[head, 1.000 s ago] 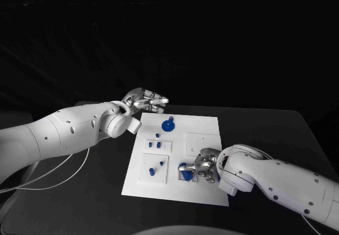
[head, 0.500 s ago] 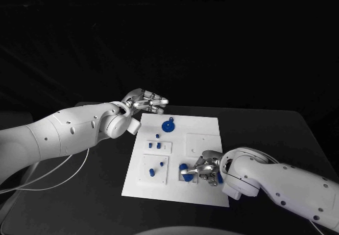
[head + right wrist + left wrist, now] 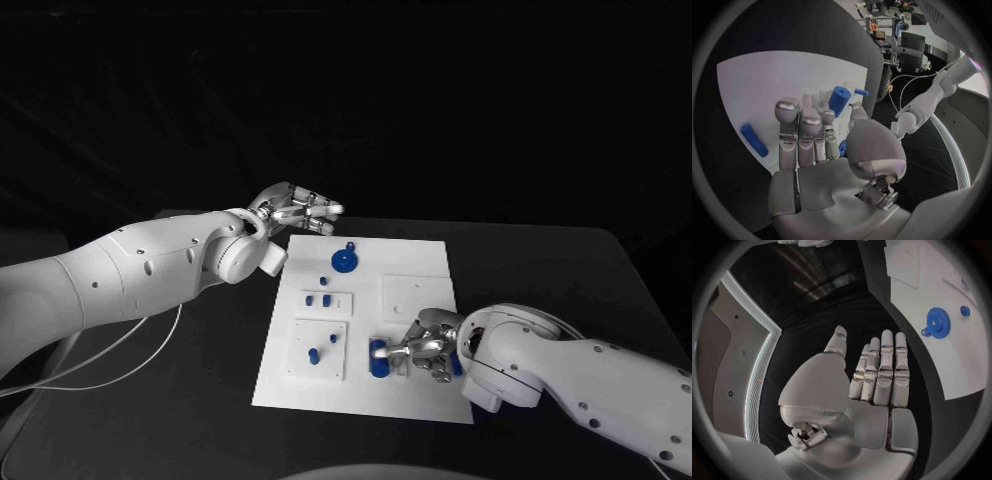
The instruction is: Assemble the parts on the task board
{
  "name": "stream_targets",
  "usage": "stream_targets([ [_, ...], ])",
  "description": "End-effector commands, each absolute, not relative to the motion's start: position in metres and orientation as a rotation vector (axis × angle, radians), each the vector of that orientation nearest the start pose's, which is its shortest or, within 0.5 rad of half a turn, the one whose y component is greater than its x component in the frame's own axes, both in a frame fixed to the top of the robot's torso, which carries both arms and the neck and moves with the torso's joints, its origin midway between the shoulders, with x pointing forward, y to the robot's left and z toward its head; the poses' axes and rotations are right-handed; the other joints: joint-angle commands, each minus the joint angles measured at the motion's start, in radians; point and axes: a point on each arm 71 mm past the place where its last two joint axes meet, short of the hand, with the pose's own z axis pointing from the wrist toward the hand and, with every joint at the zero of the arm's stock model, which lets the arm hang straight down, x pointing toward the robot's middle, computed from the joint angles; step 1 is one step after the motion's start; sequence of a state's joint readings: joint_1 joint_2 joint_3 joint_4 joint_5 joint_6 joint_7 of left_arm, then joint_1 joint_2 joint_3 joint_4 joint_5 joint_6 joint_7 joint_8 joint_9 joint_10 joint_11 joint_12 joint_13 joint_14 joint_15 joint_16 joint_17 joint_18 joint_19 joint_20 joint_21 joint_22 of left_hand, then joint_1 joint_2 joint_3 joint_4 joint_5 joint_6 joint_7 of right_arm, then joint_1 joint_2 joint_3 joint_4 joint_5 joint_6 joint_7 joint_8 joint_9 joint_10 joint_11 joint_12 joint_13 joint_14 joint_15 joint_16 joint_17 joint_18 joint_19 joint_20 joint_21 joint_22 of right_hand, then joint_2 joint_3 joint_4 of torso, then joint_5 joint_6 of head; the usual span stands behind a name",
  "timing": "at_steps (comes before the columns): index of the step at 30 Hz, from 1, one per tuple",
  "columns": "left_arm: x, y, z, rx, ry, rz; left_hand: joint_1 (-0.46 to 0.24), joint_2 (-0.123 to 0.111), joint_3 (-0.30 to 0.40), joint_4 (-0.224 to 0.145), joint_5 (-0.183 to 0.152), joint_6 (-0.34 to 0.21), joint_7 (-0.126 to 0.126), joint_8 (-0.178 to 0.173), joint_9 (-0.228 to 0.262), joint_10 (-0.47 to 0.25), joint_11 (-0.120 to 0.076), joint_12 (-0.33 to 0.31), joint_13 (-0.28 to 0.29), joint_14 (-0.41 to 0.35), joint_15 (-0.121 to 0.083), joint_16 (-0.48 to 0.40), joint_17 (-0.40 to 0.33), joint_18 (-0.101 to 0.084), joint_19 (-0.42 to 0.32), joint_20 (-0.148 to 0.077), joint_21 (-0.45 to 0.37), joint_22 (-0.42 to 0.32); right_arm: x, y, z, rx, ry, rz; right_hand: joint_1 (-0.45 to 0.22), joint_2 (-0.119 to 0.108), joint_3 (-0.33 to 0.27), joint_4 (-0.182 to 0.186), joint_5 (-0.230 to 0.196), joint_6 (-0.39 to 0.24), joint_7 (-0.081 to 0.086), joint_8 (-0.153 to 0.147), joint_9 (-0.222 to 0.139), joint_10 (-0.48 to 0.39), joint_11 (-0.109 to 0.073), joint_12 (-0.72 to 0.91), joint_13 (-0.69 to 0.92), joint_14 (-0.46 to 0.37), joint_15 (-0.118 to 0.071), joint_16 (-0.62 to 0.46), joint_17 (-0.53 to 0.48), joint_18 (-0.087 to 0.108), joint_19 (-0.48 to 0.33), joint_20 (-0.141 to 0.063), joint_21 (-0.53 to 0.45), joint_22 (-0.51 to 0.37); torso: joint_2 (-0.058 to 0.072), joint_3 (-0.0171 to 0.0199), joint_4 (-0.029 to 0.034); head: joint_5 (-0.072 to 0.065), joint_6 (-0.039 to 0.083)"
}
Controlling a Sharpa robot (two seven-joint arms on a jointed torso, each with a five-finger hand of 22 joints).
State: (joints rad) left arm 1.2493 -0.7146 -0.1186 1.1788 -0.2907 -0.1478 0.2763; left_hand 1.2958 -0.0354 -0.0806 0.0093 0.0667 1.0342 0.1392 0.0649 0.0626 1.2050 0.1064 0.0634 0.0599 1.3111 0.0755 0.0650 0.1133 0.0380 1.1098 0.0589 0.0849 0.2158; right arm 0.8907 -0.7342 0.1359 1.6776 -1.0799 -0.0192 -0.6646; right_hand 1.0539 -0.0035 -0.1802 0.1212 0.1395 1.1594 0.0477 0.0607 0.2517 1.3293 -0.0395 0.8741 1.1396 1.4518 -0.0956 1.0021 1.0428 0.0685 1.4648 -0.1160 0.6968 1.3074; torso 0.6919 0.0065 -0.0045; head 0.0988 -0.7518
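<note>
We see the black worktop (image 3: 173,390) carrying the white rectangular task board (image 3: 411,255), which lies between the two hands. On the board, a white raised square panel (image 3: 317,350) sits just beside the right hand on its inner side, holding two small blue pegs (image 3: 310,352); a second white square panel (image 3: 418,292) lies just beyond the right hand, and a smaller white block (image 3: 325,299) with two blue inserts lies beside it.

The left hand (image 3: 296,210) hovers off the board's far corner, above the worktop; in its wrist view (image 3: 873,375) the fingers are straight and pressed side by side, thumb apart, with nothing in them. The round blue toothed gear (image 3: 345,259) lies on the board near this hand, with a small blue ring at its edge, and a small blue round knob (image 3: 965,310) sits a little past it.

The right hand (image 3: 418,350) is low over the board's near part, fingers curled down. A blue cylindrical peg (image 3: 839,100) lies at its fingertips, and a bit of blue shows between thumb and fingers; we cannot tell whether it is pinched. A blue oblong bar (image 3: 753,139) lies flat on the board beside the outer fingers, apart from them.
</note>
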Motion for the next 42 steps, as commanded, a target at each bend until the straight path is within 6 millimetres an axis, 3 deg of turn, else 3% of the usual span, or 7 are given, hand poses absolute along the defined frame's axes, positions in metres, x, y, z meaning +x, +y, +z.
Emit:
stream_targets([
  [1,0.5429,0.2369,-0.2031,-0.821,1.654,-1.303,-0.006,0.0,-0.002,0.006,-0.001,-0.005,0.0,0.0,0.001,-0.009,-0.001,-0.003,0.001,-0.002,-0.001,-0.002,0.001,-0.007,0.003,-0.001,0.003,-0.001,0.3998,-0.1282,-0.2788,0.325,2.41,0.61,0.0,0.015,-0.007,-0.002,0.007,0.011,0.0,0.003,-0.001,0.01,0.0,0.004,-0.001,0.0,-0.003,-0.004,0.001,0.002,0.055,-0.005,0.003,0.047,0.0,-0.0005,0.0,0.001,-0.003],
  [11,0.5432,0.2376,-0.2032,-0.82,1.655,-1.3,-0.006,0.0,-0.002,0.006,-0.001,-0.005,0.0,0.0,0.001,-0.009,-0.001,-0.003,0.001,-0.002,-0.001,-0.002,0.001,-0.007,0.003,-0.001,0.003,-0.001,0.3987,-0.1266,-0.2749,0.304,2.406,0.634,0.004,0.024,-0.017,-0.008,0.029,0.016,-0.001,0.003,-0.001,0.011,-0.001,0.004,-0.002,0.0,-0.004,-0.005,0.0,0.001,0.055,-0.005,0.004,0.046,0.0,-0.001,0.001,0.001,-0.004],
  [17,0.5432,0.238,-0.2032,-0.818,1.656,-1.298,-0.004,0.003,-0.002,0.006,0.001,-0.004,-0.001,0.0,0.001,-0.008,-0.001,-0.003,0.001,-0.002,-0.001,-0.002,0.001,-0.007,0.003,-0.001,0.005,-0.005,0.3972,-0.1248,-0.2732,0.27,2.406,0.665,0.069,0.041,0.012,-0.113,0.082,0.04,-0.006,0.003,0.001,0.013,-0.004,0.007,0.0,0.001,-0.007,-0.003,0.001,-0.001,0.055,-0.008,0.008,0.047,0.0,-0.0014,0.0007,0.0,-0.006],
  [18,0.5431,0.238,-0.2032,-0.818,1.657,-1.298,-0.004,0.003,-0.002,0.006,0.001,-0.004,-0.001,0.0,0.001,-0.008,-0.001,-0.003,0.001,-0.002,-0.001,-0.002,0.001,-0.007,0.003,-0.001,0.005,-0.005,0.3969,-0.1247,-0.2729,0.263,2.405,0.669,0.104,0.028,0.064,-0.15,0.021,0.057,-0.012,0.001,0.003,0.015,-0.007,0.009,0.002,0.0,-0.009,-0.002,0.002,-0.004,0.056,-0.009,0.012,0.048,0.0,-0.0016,0.0005,0.0,-0.007],
  [22,0.543,0.2385,-0.2033,-0.818,1.658,-1.297,-0.004,0.004,-0.003,0.005,0.001,-0.003,-0.001,0.0,0.001,-0.007,-0.001,-0.003,0.001,0.0,-0.002,-0.002,0.002,-0.007,0.004,-0.001,0.006,-0.006,0.3963,-0.125,-0.2719,0.237,2.399,0.679,0.124,-0.05,0.269,-0.188,-0.006,0.091,-0.024,0.003,0.01,0.022,-0.016,0.019,0.011,0.002,-0.012,-0.002,0.004,-0.01,0.055,-0.013,0.016,0.05,0.0,-0.0016,0.0001,0.001,-0.007],
  [28,0.5427,0.239,-0.2033,-0.817,1.659,-1.296,-0.004,0.004,-0.003,0.005,0.001,-0.003,-0.001,0.0,0.001,-0.007,-0.001,-0.003,0.001,0.0,-0.002,-0.002,0.002,-0.007,0.004,-0.001,0.006,-0.006,0.3965,-0.1254,-0.2716,0.223,2.393,0.674,0.135,-0.064,0.339,-0.223,-0.008,0.122,-0.039,0.004,0.046,0.028,-0.024,0.021,0.017,0.002,-0.016,0.003,0.009,-0.017,0.056,-0.018,0.023,0.054,0.0,-0.0011,0.0003,0.002,-0.007],
  [42,0.5426,0.2391,-0.2034,-0.817,1.66,-1.296,-0.006,0.007,-0.004,0.006,0.002,-0.002,-0.001,0.0,0.001,-0.007,-0.001,-0.003,0.001,0.0,-0.002,-0.002,0.002,-0.008,0.004,-0.002,0.006,-0.008,0.4027,-0.1232,-0.2757,0.259,2.37,0.627,0.083,-0.011,0.383,-0.216,-0.019,0.12,-0.052,0.004,0.158,0.041,-0.031,0.013,0.027,0.005,-0.018,0.016,0.022,-0.022,0.057,-0.02,0.038,0.062,0.0,-0.0012,0.0004,0.001,-0.01],
])
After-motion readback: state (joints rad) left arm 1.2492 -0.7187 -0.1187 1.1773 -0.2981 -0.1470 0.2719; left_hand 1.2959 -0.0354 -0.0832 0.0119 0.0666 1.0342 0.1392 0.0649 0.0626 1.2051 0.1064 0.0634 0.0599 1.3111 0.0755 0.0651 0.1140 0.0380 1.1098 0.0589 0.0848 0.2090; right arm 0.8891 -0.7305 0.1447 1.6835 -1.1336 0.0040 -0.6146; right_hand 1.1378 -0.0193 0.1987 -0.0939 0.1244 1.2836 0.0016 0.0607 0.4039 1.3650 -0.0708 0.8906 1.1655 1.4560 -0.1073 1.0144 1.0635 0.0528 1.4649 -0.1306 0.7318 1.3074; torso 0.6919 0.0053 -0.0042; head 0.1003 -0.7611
